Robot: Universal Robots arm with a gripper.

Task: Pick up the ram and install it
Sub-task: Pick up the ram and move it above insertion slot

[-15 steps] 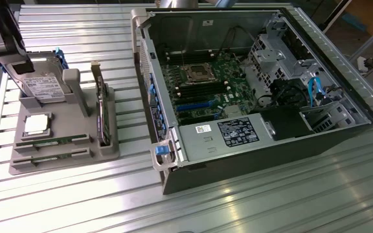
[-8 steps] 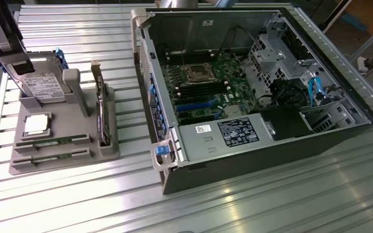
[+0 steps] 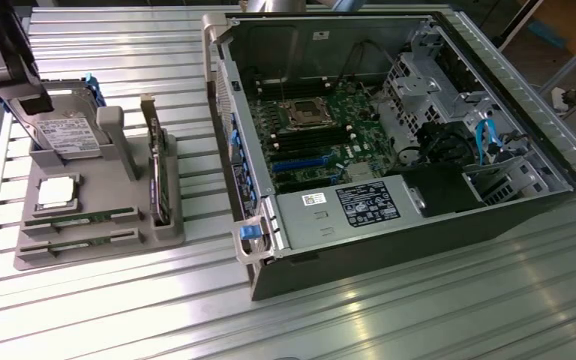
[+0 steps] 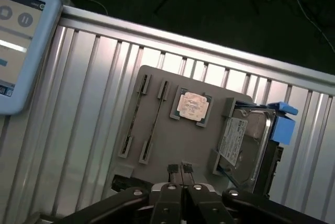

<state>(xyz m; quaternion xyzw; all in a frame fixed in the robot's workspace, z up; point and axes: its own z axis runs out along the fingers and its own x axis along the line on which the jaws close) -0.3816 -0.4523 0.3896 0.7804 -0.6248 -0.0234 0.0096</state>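
Gripper (image 4: 179, 169): fingers pressed together, holding nothing. Case (image 3: 368, 255): open, board (image 3: 313, 139) exposed. Tray (image 3: 98, 251): beside case, near gripper. Ram (image 3: 80, 217): two sticks stood edge-up in tray slots, untouched. Sound pick judged to need jaws spread, centred mid-stick, gripping flat faces, lifting straight.
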